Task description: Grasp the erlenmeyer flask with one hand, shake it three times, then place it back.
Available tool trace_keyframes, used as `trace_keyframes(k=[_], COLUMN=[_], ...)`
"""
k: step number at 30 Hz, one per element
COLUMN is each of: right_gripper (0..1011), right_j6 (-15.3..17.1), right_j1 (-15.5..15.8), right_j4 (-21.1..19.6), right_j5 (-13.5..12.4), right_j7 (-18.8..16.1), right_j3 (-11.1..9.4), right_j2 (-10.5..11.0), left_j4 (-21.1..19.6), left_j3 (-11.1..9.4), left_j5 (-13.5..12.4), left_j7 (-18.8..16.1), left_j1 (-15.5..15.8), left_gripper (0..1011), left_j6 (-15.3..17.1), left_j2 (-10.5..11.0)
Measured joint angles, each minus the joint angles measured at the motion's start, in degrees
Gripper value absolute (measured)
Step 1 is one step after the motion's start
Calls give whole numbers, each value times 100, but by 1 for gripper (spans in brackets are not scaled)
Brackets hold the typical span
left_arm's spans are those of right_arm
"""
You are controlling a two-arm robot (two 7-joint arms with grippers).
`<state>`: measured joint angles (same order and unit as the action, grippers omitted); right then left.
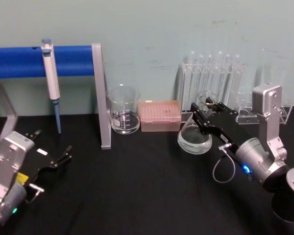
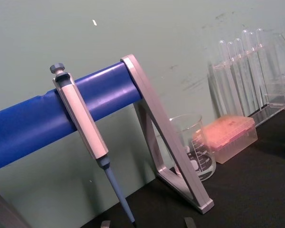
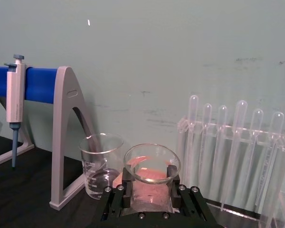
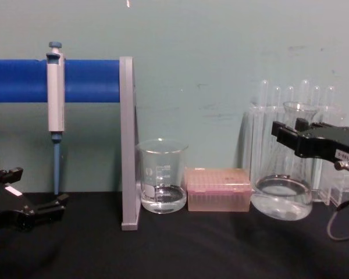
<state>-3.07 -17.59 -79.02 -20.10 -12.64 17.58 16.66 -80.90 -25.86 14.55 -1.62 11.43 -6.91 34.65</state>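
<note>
Chest view: the flask is clenched at the neck by the right gripper, its body tilted below the fingers; whether the base is clear of the table cannot be told. A slip on the smooth glass is to be feared in shaking, or a knock against the tubes just behind the gripper. The left gripper is parked released, well apart. The table is matte black, backed by a pale green wall
</note>
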Motion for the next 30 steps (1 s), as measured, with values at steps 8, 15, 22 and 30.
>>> trace_keyframes(k=[8, 15, 22, 30], right_gripper=[452, 452, 452, 452], right_j6=[-18, -95, -160, -236], right_j1=[-37, -148, -244, -317], right_j4=[6, 35, 51, 50], right_j5=[86, 193, 208, 150], right_j7=[-311, -865, -1319, -1690], right_j3=[39, 249, 468, 684], right_j2=[-38, -33, 11, 87], left_j4=[0, 0, 0, 0], left_j3=[0, 0, 0, 0], left_j5=[0, 0, 0, 0], left_j7=[0, 0, 0, 0], left_j1=[0, 0, 0, 0], left_gripper=[1001, 1001, 1001, 1001], left_j6=[0, 0, 0, 0], left_j2=[0, 0, 0, 0])
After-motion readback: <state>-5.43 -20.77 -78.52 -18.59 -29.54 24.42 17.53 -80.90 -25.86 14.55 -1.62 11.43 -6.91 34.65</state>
